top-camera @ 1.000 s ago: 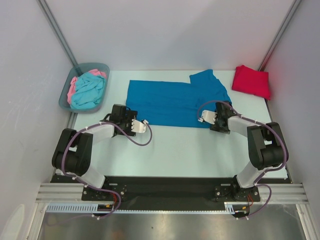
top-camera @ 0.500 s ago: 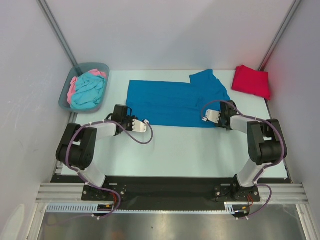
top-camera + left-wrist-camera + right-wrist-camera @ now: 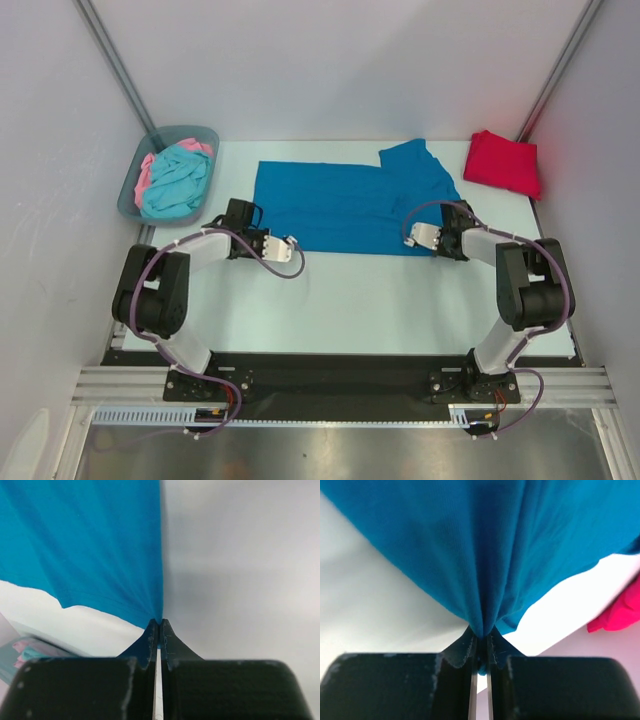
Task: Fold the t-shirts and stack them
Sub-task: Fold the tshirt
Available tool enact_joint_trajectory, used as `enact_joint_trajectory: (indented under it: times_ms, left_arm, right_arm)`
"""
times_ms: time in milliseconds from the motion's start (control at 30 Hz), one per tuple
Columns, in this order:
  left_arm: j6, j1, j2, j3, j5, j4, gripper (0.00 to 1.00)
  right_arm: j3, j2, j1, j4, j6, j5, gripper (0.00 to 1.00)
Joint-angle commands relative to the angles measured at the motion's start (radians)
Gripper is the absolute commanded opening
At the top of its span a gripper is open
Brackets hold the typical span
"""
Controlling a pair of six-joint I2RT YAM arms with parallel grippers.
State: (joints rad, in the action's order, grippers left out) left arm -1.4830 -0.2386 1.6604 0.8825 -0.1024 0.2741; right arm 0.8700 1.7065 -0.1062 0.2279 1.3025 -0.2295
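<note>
A deep blue t-shirt (image 3: 345, 205) lies spread flat across the back half of the table. My left gripper (image 3: 260, 238) is shut on its near left corner; in the left wrist view the cloth (image 3: 90, 545) fans up out of the closed fingertips (image 3: 159, 626). At the near right corner my right gripper (image 3: 441, 247) is shut on a bunched pinch of the same shirt (image 3: 485, 545), with the fingertips (image 3: 482, 634) pressed around it. A folded bright red t-shirt (image 3: 503, 160) rests at the back right corner.
A grey-blue bin (image 3: 182, 131) at the back left holds a turquoise shirt (image 3: 178, 182) and a pink one (image 3: 146, 170). White walls stand close on both sides. The red shirt (image 3: 620, 611) shows at the right edge of the right wrist view.
Both grippers have gone from open to shut, each pinching a near corner of the blue shirt. Both wrists edged slightly towards the shirt's edge.
</note>
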Motion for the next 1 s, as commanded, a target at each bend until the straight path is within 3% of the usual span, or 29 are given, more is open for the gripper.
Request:
enact_joint_trajectory:
  times_ms: [0, 133, 333, 967]
  left_arm:
    - [-0.056, 0.019, -0.044, 0.070, -0.054, 0.224, 0.00]
    - [-0.071, 0.039, -0.050, 0.122, -0.071, 0.367, 0.00]
    - [-0.086, 0.047, -0.083, 0.084, -0.071, 0.450, 0.00]
    - [-0.073, 0.027, -0.362, -0.218, -0.077, 0.540, 0.00]
  right_arm:
    - [0.053, -0.050, 0.008, 0.138, -0.002, 0.050, 0.02]
    - [0.096, -0.062, 0.011, 0.293, 0.000, 0.084, 0.00]
    - [0.119, -0.061, 0.007, 0.470, -0.023, 0.127, 0.00]
    - [-0.170, -0.318, -0.055, 0.519, -0.008, 0.162, 0.00]
